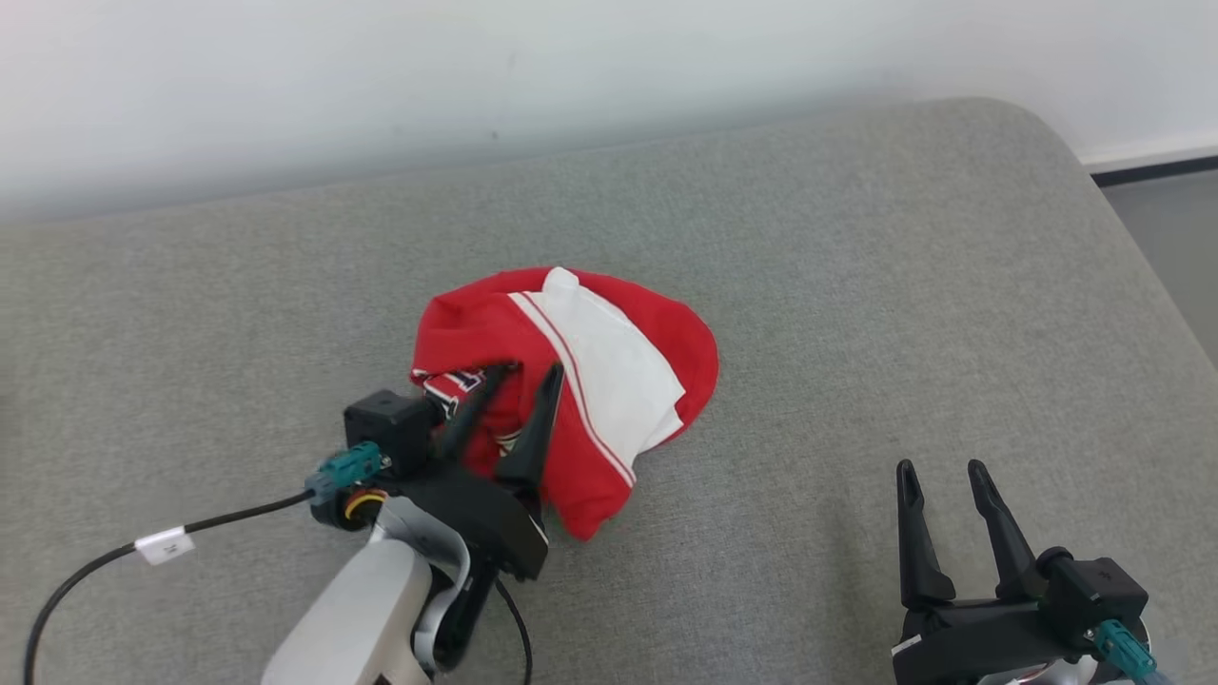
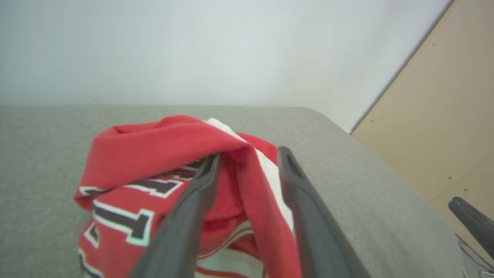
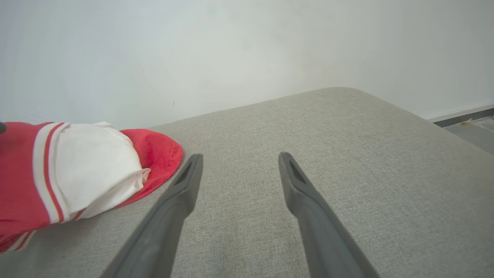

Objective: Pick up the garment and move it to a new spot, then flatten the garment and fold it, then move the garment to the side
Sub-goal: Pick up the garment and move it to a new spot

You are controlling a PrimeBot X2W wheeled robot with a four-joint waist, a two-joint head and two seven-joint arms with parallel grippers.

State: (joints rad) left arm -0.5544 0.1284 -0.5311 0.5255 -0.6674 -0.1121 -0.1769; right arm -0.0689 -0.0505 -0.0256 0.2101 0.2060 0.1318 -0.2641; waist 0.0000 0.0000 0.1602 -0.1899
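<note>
The garment [image 1: 609, 362] is lying in a crumpled heap near the middle of the grey cushioned surface [image 1: 856, 285], bunched and domed, with the white panel facing up on the right side and the dark white-outlined lettering [image 2: 131, 220] showing on the folds nearest the left arm. The left gripper [image 1: 528, 371] is raised over the near-left part of the heap. Its jaws are standing spread, not pinching, and in the left wrist view a raised ridge of red fabric is running between the two fingers [image 2: 193, 200], draped against them rather than clamped. The right gripper [image 1: 940, 471] is hovering well apart from the cloth at lower right, jaws spread wide with nothing between them, and the right wrist view is showing only bare cushion ahead of its fingers [image 3: 181, 193], the heap off to one side. As for progress, nothing is looking flattened or folded: no straight edges, no laid-out sleeves, hem tucked under. Whether the first move to a new spot is finished cannot be told from here; open jaws around a fold are fitting either a release or a fresh grab. Likely remaining: spreading the jersey flat, which is probably calling for both arms, then folding it, then shifting it aside.
</note>
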